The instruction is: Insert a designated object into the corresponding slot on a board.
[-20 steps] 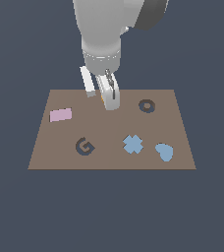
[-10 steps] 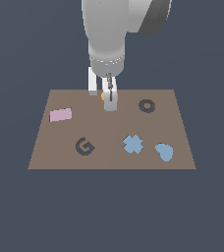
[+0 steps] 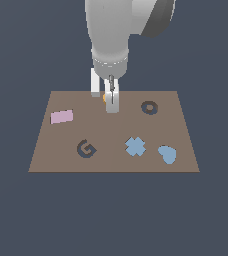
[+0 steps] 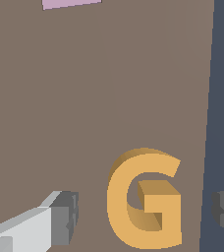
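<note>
The pink rectangle (image 3: 62, 116) lies near the board's (image 3: 46, 150) left edge, the G-shaped slot (image 3: 86, 149) toward its near edge. At the far edge, the gripper (image 4: 143, 212) straddles the orange G piece (image 4: 144, 198), jaws spread, not yet touching. Best to centre, descend fully, then squeeze evenly.

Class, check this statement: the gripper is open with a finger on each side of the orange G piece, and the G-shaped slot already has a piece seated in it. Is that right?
One part is wrong. The G-shaped slot is empty, a dark recess in the board, as the exterior view shows. The rest stands: in the wrist view the gripper is open with a finger on each side of the orange G piece.
</note>
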Robot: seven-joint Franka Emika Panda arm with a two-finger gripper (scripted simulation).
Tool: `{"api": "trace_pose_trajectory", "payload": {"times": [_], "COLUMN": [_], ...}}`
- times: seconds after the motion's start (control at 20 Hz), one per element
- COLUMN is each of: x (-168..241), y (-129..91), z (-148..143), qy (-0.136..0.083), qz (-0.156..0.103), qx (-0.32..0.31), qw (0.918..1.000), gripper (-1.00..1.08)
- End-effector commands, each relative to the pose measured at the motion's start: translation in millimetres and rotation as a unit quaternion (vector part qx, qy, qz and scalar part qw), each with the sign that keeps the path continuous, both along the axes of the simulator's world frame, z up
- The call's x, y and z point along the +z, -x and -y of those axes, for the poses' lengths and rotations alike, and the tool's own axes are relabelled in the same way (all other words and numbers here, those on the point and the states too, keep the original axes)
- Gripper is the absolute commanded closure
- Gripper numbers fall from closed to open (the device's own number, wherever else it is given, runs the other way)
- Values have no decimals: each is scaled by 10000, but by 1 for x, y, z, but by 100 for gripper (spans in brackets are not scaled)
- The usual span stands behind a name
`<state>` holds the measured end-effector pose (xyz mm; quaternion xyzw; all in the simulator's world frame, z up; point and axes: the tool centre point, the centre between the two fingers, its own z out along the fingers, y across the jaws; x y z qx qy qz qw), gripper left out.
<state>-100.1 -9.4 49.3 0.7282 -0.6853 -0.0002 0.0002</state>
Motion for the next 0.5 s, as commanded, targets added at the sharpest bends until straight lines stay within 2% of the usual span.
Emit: {"api": "trace_pose_trajectory", "payload": {"times": [0.0,0.45], "x": [1,-14], "y": [-1,0], "z": [0,0], "qy": [0,-1], "qz": [3,2], "qx": [26,26], "qw": [10000,10000], "gripper": [-92,-92]}}
